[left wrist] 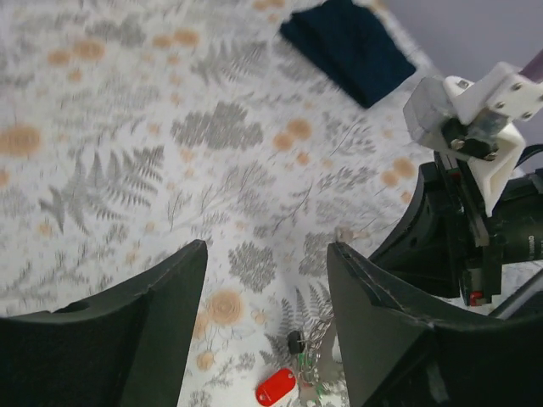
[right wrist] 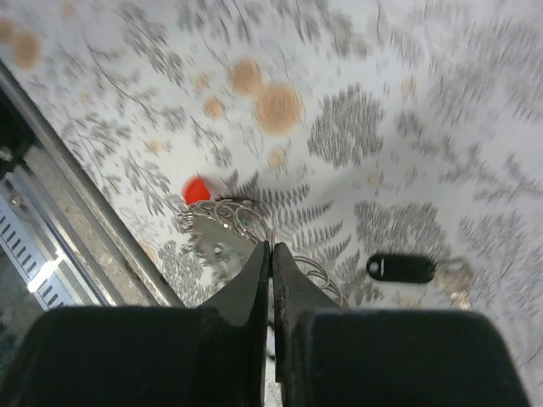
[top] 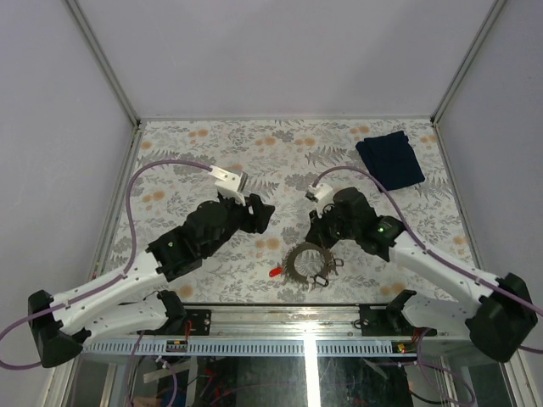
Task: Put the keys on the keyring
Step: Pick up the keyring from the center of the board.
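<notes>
The keyring is a coil of silvery chain near the table's front edge, with a red tag at its left. In the right wrist view the coil and the red tag lie just past my right gripper, which is shut with a thin strand of the chain pinched at its tips. A black-headed key lies loose on the table to the right of it. My left gripper is open and empty above the table. Below it are the red tag, a green tag and a black key head.
A dark blue folded cloth lies at the back right and also shows in the left wrist view. The right arm's wrist is close on the left gripper's right. A metal rail runs along the table's front edge.
</notes>
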Controlling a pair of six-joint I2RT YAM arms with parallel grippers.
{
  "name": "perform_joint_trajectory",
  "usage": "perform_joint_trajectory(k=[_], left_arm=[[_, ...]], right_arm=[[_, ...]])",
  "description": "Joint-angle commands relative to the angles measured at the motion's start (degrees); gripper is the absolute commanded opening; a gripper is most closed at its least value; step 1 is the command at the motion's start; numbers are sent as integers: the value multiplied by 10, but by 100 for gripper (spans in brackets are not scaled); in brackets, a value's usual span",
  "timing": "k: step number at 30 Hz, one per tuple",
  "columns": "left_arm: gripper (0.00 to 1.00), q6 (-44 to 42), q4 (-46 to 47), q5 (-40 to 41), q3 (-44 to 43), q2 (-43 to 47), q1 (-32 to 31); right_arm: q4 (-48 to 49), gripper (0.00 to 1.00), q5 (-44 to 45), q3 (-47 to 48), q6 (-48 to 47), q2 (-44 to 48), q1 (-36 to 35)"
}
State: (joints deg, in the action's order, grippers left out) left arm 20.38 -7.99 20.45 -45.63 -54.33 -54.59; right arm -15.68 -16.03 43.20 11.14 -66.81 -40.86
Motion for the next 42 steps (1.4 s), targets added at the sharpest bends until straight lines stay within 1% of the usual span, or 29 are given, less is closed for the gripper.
perform_joint_trajectory(k=[1,5,9,13,16,19,24,27,31,36,42], left_arm=[[60,-123,83,-54,-4,41,4],[60,-191,97,-115,-11,75,3],[59,-254,115,-187,-12,104,3],[59,-299,129,-256,-13,130,3],[55,-322,122,-321,-30,141,3],[51,-332,96,-369,-60,141,3],[47,-331,87,-431,-89,137,3],[46,-329,86,-457,-98,133,4],[43,-326,82,-477,-108,119,4],[41,-324,83,-479,-116,104,3],[37,-316,92,-516,-128,87,3]], right_arm=[[108,0,-32,13,-75,86,3],[182,0,-77,12,-112,133,3],[232,0,-122,24,-167,166,3],[282,0,-175,23,-248,191,3],[302,0,-218,33,-266,198,3],[331,0,-264,46,-247,201,3],[446,0,-312,34,-168,212,3],[505,0,-326,28,-122,213,2],[561,0,-344,26,-82,210,1],[576,0,-366,33,-71,208,-2],[573,0,-370,40,-69,202,-3]])
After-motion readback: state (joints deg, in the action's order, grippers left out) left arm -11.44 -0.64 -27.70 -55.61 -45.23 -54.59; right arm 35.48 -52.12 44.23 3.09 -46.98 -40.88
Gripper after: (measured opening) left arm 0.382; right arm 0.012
